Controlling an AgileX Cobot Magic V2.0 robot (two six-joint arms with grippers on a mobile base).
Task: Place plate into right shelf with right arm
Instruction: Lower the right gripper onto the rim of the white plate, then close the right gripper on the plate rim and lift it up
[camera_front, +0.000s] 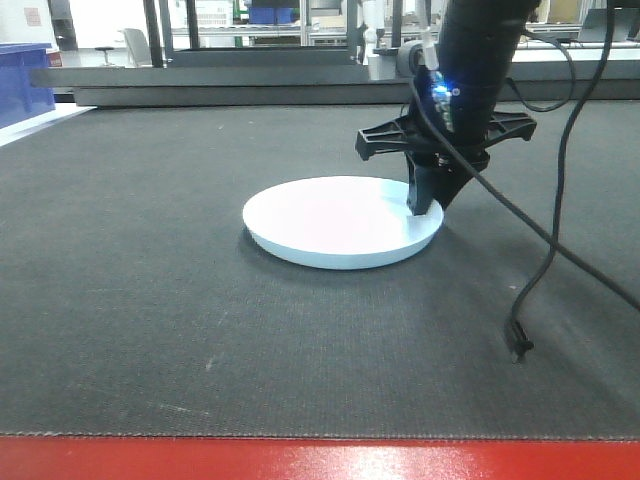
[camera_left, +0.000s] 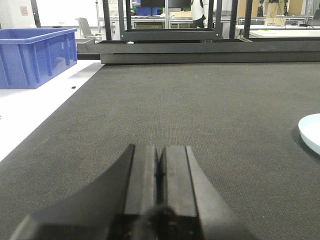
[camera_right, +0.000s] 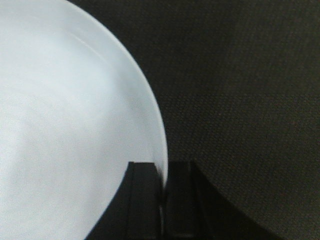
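The round, shallow white plate (camera_front: 335, 222) lies flat on the dark grey textured worktop (camera_front: 140, 300), near its centre in the front view. The worktop has a red front edge.

The right gripper (camera_front: 425, 206) points down at the right-hand rim of the white plate. In the right wrist view, its black fingers (camera_right: 142, 200) straddle the rim, one above the plate surface and one outside the edge. They are clamped on the white plate (camera_right: 70, 125). A black cable (camera_front: 548, 262) hangs from the right arm to the worktop.

The left gripper (camera_left: 160, 156) is raised above the worktop, well apart from the white plate (camera_left: 311, 131). Its fingers are pressed together and hold nothing.

A blue plastic bin (camera_left: 35, 56) stands on a white surface beside the worktop's left side.
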